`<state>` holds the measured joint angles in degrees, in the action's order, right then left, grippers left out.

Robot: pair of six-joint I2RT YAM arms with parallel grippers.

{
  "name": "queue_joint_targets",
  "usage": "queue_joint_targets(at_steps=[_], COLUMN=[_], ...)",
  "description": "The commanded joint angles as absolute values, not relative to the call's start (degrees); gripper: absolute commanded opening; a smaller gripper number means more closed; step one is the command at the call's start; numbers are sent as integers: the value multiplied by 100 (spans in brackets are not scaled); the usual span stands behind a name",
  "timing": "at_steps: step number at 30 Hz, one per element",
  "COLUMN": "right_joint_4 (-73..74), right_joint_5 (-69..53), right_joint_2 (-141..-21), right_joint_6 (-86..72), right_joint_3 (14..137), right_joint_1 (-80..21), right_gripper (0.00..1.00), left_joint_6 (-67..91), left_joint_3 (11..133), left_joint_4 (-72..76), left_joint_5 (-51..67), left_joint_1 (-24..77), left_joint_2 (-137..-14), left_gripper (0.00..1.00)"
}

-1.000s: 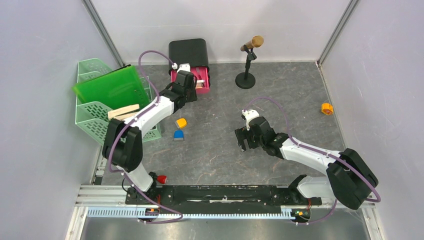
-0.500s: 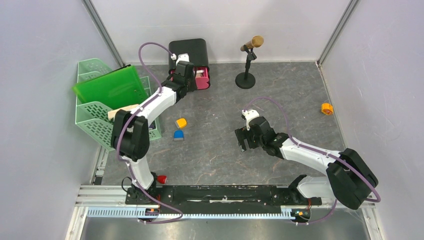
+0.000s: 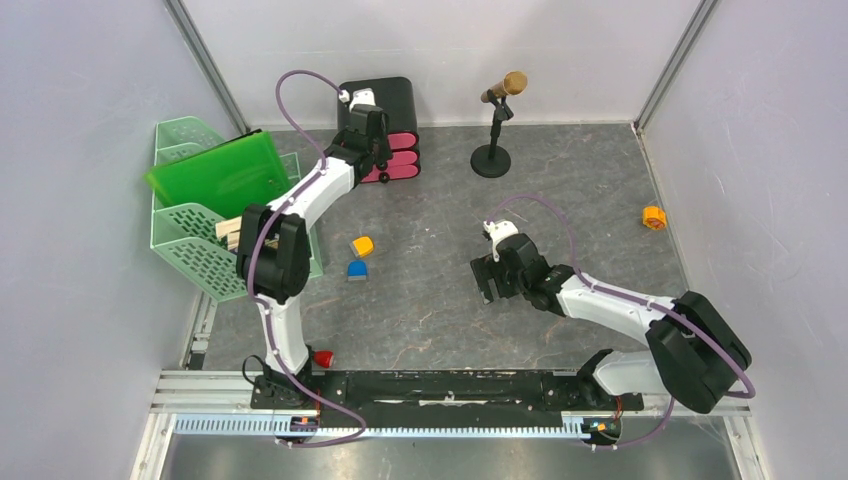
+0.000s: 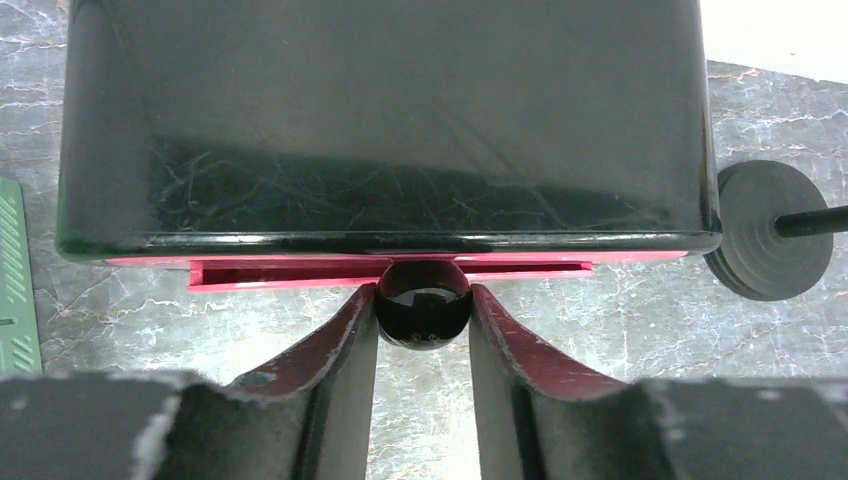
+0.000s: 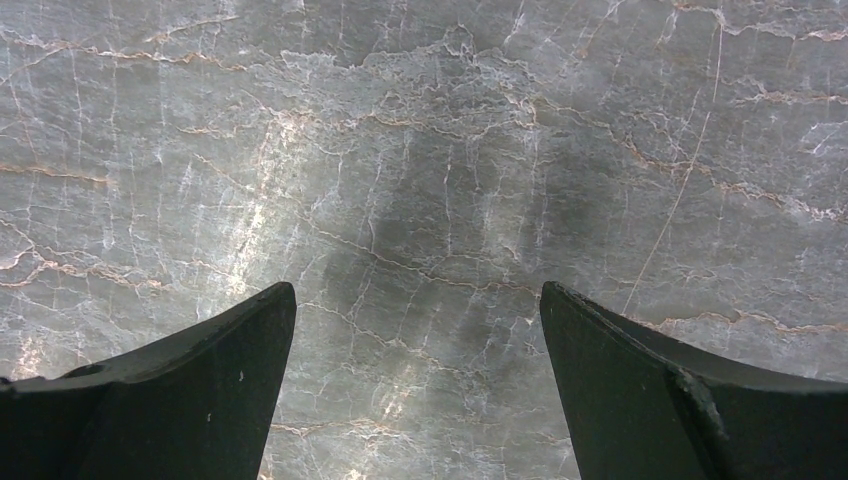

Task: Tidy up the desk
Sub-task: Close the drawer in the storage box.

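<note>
Left end effector [image 4: 422, 298] clamps the drawer knob [image 4: 422, 314] (drawer [image 4: 300, 272] contents hidden); right end effector [image 5: 418, 292] gapes.

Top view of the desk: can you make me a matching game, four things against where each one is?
Things:
1 microphone
2 green board
3 small orange roll
4 left end effector

Places:
A on the mint tray
B closed on the black knob
C on a black stand, far side
D alone near the right edge of the desk

Pairs: 1-C, 2-A, 3-D, 4-B
</note>
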<state>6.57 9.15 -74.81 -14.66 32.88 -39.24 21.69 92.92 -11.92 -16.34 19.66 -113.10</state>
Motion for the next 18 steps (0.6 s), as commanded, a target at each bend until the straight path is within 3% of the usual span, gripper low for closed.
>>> queue_joint_targets(at_steps=[1, 8, 16, 18], right_joint_4=[545, 623, 1117, 1332], right_joint_5=[1006, 919, 330, 60], right_joint_2=[-7438, -6975, -5535, -5161], right_joint_6=[-1396, -1432, -1634, -1716], right_joint_3=[3340, 3223, 2765, 2607], right_joint_1=[-3893, -3884, -3885, -3884], right_gripper=[98, 98, 98, 98], left_joint_6=[1982, 2333, 4150, 4637], left_joint_3=[9498, 8483, 5984, 5231], left_joint_4=[-923, -1054, -1310, -1349], left_joint_5=[-1395, -644, 768, 1095], left_joint_1=[1916, 1906, 1913, 1916], left_joint_2=[-11291, -10224, -7739, -7076], left_gripper=[46, 79, 99, 100])
